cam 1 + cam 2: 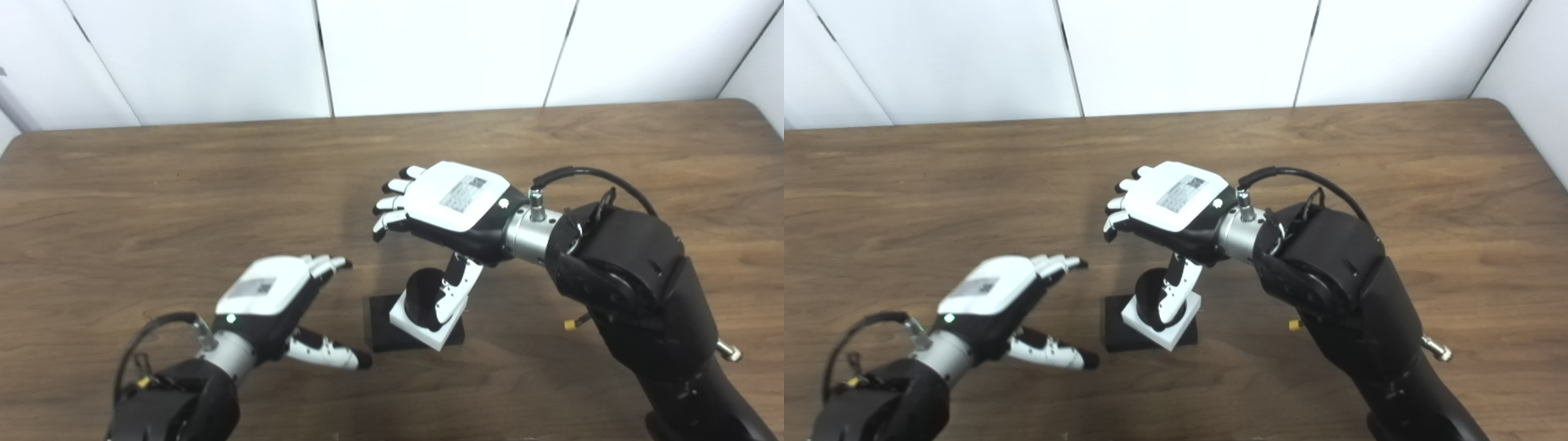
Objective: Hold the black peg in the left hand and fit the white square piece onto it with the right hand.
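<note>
The black peg (pixel 421 295) stands upright on its flat black base (pixel 380 327) near the table's middle. The white square piece (pixel 429 335) sits around the peg on the base, turned a little askew. My right hand (pixel 450 205) hovers just above it, fingers spread and reaching left. Its thumb (pixel 453 291) points down along the peg's right side above the white piece. My left hand (pixel 275 300) is open to the left of the base, thumb tip close to the base's edge, holding nothing.
The brown wooden table (pixel 184 196) extends all around, with white wall panels (pixel 429 55) behind its far edge. My right forearm (pixel 637 294) fills the lower right of the view.
</note>
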{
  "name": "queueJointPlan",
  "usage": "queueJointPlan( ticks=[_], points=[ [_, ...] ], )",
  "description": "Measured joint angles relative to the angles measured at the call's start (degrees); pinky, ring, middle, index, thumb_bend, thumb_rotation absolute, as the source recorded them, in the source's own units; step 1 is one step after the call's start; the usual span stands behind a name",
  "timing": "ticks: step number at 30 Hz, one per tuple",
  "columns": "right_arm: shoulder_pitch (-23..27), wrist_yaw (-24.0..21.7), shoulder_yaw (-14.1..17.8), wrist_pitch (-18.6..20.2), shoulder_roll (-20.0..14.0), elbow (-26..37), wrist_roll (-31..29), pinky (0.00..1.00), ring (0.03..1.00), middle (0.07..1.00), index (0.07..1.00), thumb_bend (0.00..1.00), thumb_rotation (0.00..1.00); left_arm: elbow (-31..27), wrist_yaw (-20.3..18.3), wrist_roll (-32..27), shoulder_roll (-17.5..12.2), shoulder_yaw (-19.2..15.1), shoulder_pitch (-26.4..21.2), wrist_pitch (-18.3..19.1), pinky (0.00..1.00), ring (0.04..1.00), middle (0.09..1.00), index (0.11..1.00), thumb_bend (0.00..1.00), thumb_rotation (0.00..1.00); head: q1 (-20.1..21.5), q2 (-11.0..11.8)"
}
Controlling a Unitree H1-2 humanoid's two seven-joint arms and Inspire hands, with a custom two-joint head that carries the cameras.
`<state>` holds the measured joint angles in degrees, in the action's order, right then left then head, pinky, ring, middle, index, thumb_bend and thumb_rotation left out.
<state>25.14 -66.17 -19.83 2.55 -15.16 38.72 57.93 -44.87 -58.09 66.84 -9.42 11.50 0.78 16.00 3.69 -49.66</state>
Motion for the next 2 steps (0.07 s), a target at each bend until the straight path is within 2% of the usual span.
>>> queueJointPlan(
  ticks=[2],
  points=[
    [-0.2, 0.0, 0.3, 0.0, 0.0, 0.0, 0.0, 1.0, 0.969, 0.912, 0.802, 1.0, 0.51, -0.8, 0.2, -1.3, 0.6, -1.9, 0.0, 0.0, 0.91, 0.929, 0.913, 0.899, 1.0, 0.5, -0.2, 0.2]
  ],
)
